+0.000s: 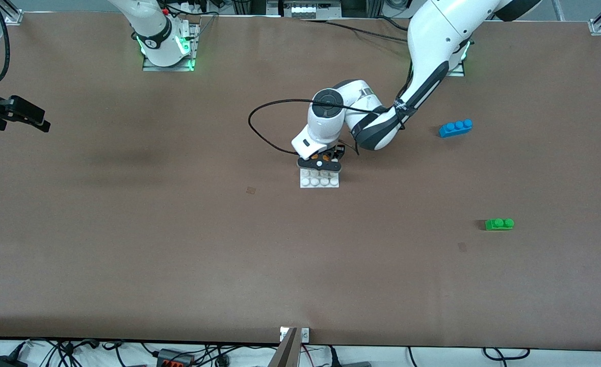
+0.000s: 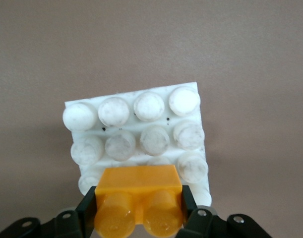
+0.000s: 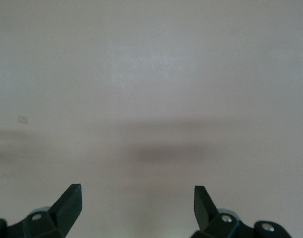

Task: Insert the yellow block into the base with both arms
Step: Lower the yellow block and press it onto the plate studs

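Note:
The yellow block [image 2: 139, 186] is a small two-stud brick clamped between the fingers of my left gripper [image 2: 139, 202], which is shut on it. It sits low over the edge row of the base [image 2: 151, 106], a white square plate with a grid of round studs; I cannot tell whether block and studs touch. In the front view the left gripper [image 1: 322, 164] stands over the edge of the base [image 1: 319, 182] that lies farther from the camera, and the hand hides most of the block. My right gripper [image 3: 137, 193] is open and empty, hanging in the air [image 1: 35, 120] over the right arm's end of the table.
A blue three-stud brick [image 1: 455, 128] and a green two-stud brick [image 1: 499, 224] lie toward the left arm's end of the table, the green one nearer the camera. A black cable [image 1: 259, 127] loops off the left wrist beside the base. Brown table surface surrounds the plate.

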You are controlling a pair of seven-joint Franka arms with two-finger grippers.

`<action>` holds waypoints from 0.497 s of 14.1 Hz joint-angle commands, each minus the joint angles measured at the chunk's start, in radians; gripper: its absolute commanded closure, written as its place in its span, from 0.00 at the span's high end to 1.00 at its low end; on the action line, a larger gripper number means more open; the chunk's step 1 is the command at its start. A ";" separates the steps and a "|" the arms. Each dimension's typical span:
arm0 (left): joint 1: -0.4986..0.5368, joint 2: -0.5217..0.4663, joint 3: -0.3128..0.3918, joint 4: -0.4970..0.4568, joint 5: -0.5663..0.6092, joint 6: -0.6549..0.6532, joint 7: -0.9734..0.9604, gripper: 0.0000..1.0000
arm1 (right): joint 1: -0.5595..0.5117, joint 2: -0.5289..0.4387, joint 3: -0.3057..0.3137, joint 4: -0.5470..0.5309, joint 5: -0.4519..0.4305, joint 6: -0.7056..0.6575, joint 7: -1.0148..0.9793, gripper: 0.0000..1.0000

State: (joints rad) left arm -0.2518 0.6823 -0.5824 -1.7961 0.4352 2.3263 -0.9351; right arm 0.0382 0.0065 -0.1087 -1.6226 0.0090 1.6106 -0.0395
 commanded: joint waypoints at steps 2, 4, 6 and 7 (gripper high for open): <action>0.003 0.025 -0.004 0.006 0.053 0.005 -0.034 0.54 | -0.004 -0.003 0.006 -0.002 -0.001 0.002 0.012 1.00; 0.003 0.026 -0.004 0.006 0.053 0.005 -0.036 0.54 | -0.003 -0.003 0.007 0.000 -0.001 0.002 0.012 1.00; 0.003 0.026 -0.004 0.006 0.053 0.005 -0.036 0.54 | -0.004 -0.003 0.007 -0.002 0.000 0.002 0.012 1.00; 0.002 0.031 -0.002 0.004 0.053 0.024 -0.036 0.53 | -0.004 -0.003 0.007 0.000 0.000 0.002 0.012 1.00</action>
State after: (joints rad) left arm -0.2517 0.6883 -0.5827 -1.7959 0.4516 2.3309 -0.9502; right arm 0.0384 0.0065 -0.1083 -1.6226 0.0091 1.6106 -0.0395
